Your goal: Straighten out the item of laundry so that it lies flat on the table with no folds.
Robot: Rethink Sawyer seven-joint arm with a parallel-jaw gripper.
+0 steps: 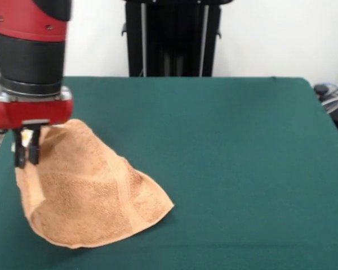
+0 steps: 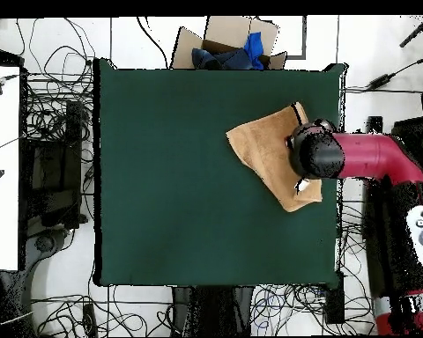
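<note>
The tan terry towel [image 1: 90,194] lies at the left of the green table [image 1: 225,146] in the front view. It is pulled up into a tent shape, its peak beside my gripper [image 1: 26,151] and its lower edge spread on the felt. The black fingers [image 1: 19,153] stand close together, shut on the towel's raised left edge. In the overhead view the towel [image 2: 263,150] sits near the table's [image 2: 180,176] right edge, partly under the arm's wrist [image 2: 316,154], which hides the gripper there. A woven band runs across the towel. The white tag shows beside the fingers.
The table's left edge is close to the gripper in the front view. A black stand [image 1: 172,36] stands behind the far edge. In the overhead view a cardboard box [image 2: 224,48] holding blue cloth lies past the top edge, cables cover the floor, and a white desk [image 2: 2,167] stands at the left.
</note>
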